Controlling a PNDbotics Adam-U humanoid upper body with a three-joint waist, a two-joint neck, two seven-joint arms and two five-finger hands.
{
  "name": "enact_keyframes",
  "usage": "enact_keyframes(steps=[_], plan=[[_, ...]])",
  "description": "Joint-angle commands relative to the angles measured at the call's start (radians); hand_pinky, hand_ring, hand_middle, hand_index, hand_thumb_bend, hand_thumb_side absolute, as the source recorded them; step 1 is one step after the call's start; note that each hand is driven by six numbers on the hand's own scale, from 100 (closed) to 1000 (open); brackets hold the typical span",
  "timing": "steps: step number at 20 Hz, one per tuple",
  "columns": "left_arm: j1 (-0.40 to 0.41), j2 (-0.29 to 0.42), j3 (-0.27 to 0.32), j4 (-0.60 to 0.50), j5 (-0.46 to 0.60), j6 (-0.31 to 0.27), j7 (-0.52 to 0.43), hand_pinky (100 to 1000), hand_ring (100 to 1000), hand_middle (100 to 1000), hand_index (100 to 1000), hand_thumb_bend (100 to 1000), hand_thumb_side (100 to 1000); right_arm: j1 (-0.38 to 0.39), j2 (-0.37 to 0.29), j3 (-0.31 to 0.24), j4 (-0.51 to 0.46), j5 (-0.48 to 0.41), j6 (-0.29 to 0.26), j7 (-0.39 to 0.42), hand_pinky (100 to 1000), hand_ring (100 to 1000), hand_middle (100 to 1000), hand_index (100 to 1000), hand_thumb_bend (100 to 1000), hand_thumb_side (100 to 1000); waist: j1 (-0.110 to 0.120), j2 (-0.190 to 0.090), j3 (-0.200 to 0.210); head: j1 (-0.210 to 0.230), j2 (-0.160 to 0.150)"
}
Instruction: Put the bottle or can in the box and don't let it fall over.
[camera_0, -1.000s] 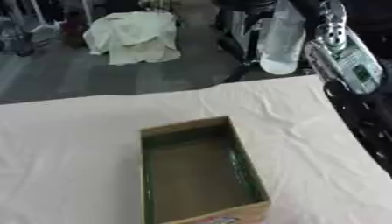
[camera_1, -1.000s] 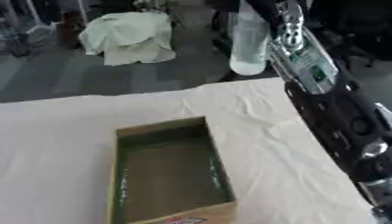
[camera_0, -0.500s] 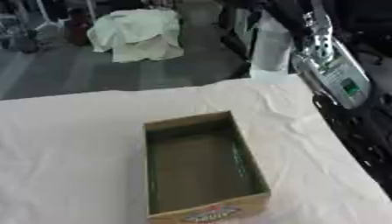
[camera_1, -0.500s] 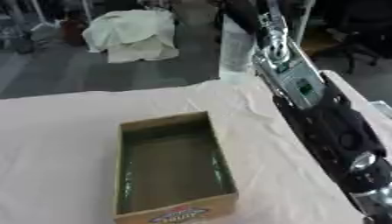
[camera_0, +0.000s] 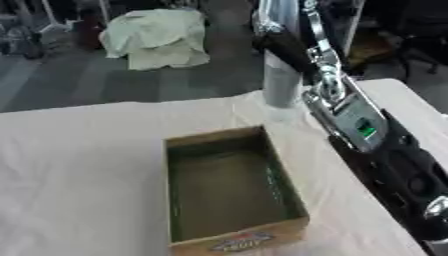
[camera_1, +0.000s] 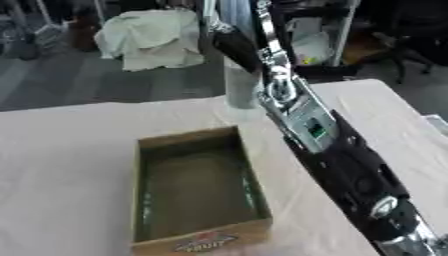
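Note:
An open cardboard box (camera_0: 229, 186) lies on the white-covered table (camera_0: 79, 160), long side running away from me, with nothing inside. My right arm reaches from the lower right up to the top centre. Its hand (camera_0: 285, 44) is shut on a pale, clear bottle (camera_0: 281, 86). The bottle hangs upright, just beyond the box's far right corner, its base low over the tablecloth. The upper part of the bottle shows above the fingers. My left hand shows in neither view.
The table's far edge (camera_0: 131, 106) runs just behind the box. On the floor beyond lies a heap of pale cloth (camera_0: 159, 36). Dark furniture (camera_1: 394, 35) stands at the back right. My forearm (camera_1: 341, 160) crosses the table right of the box.
My right hand has carried the bottle leftward and lower, from above the table's far right corner to just beyond the box's far end.

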Motion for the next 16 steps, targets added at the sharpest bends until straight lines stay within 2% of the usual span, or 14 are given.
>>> enact_keyframes(steps=[1, 10, 15, 16], plan=[[-0.001, 0.018, 0.008, -0.02, -0.005, 0.007, -0.003, 1000, 857, 960, 784, 100, 796, -0.013, 0.019, 0.011, 0.013, 0.032, -0.005, 0.002, 105, 100, 148, 159, 100, 466, -0.001, -0.013, 0.002, -0.003, 0.007], [0.008, 0.002, -0.001, -0.02, -0.014, 0.025, -0.014, 1000, 857, 963, 783, 100, 815, 0.0, 0.073, 0.028, 0.07, 0.055, -0.02, -0.021, 108, 100, 152, 159, 100, 470, 0.0, 0.001, 0.002, 0.002, 0.016], [0.007, -0.004, -0.008, -0.02, -0.017, 0.034, -0.023, 1000, 857, 964, 782, 100, 821, 0.005, 0.098, 0.039, 0.093, 0.029, -0.021, -0.041, 126, 100, 172, 172, 100, 470, 0.002, 0.007, -0.001, 0.004, 0.019], [0.007, -0.005, -0.009, -0.02, -0.018, 0.036, -0.025, 1000, 857, 964, 782, 100, 804, 0.005, 0.103, 0.043, 0.099, 0.024, -0.022, -0.043, 127, 100, 173, 172, 100, 411, 0.002, 0.008, -0.002, 0.004, 0.02]])
